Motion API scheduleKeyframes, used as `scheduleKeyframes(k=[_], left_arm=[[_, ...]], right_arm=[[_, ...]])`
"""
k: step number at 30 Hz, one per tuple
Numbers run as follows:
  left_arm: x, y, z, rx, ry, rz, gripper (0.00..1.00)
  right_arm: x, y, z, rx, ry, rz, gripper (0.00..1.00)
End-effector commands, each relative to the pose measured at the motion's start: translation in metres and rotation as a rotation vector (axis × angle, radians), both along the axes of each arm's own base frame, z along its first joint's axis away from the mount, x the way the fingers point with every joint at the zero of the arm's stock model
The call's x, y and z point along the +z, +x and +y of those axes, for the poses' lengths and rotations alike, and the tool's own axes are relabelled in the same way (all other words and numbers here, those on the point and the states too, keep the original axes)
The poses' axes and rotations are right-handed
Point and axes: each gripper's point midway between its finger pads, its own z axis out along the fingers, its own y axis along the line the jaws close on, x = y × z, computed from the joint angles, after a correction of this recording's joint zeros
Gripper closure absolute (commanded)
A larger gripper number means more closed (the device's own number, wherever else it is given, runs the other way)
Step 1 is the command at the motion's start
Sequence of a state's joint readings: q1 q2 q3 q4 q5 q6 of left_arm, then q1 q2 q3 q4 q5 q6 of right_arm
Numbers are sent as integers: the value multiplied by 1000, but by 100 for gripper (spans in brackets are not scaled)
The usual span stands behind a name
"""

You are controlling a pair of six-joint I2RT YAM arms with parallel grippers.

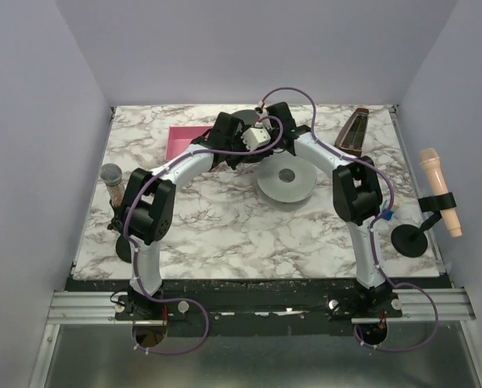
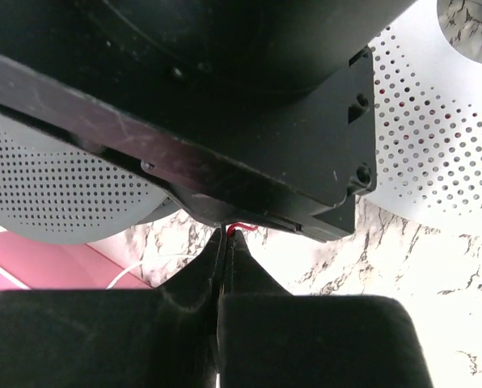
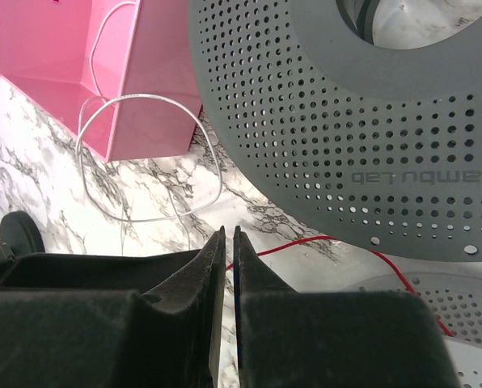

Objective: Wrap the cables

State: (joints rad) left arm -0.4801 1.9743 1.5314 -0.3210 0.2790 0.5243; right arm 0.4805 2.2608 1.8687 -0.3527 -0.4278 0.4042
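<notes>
The cable is a thin red wire point(image 3: 330, 239) that runs over the marble from under the grey perforated spool point(image 3: 346, 121) to my right gripper point(image 3: 229, 234). It enters the narrow slit between the nearly shut jaws there. In the left wrist view my left gripper point(image 2: 227, 233) is shut, with a short red hook of the cable point(image 2: 239, 225) poking out at its tips, right under the black body of the right arm point(image 2: 225, 121). From above, both wrists crowd together just behind the spool point(image 1: 285, 179).
A pink tray point(image 3: 71, 56) lies at the far left, with a thin white wire point(image 3: 144, 153) looping out of it onto the table. Microphones stand at the left edge point(image 1: 112, 182) and right edge point(image 1: 439, 190). A brown box point(image 1: 354, 133) sits at the far right.
</notes>
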Motion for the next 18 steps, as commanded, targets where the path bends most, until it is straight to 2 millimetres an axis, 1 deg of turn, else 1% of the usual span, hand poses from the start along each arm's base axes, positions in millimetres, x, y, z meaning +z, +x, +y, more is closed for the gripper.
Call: scheduleKeyframes(k=[1,4,9,11,15,17,18], left_arm=[[1,-1,-4,-11,-8,14,100],[1,-15,-3,-30,-18,45,100],[-7,-32,4,-20,-26,90,100],[-12,-41,6,-13,-29,122,100],[-22,-67,6,-21,-73,207,100],[-26,-81,4,-30,-102,252,100],[-26,-87,4,-37,-117,265,100]], right_arm=[[13,-4,5,15,33,-9,85],[21,-3,2,7,26,-34,85],[41,1,-3,-13,25,-81,84],[53,2,-7,-26,32,-100,84],[77,6,-20,-67,34,-143,83],[91,6,-30,-87,39,-166,82],[94,6,-36,-102,34,-171,82]])
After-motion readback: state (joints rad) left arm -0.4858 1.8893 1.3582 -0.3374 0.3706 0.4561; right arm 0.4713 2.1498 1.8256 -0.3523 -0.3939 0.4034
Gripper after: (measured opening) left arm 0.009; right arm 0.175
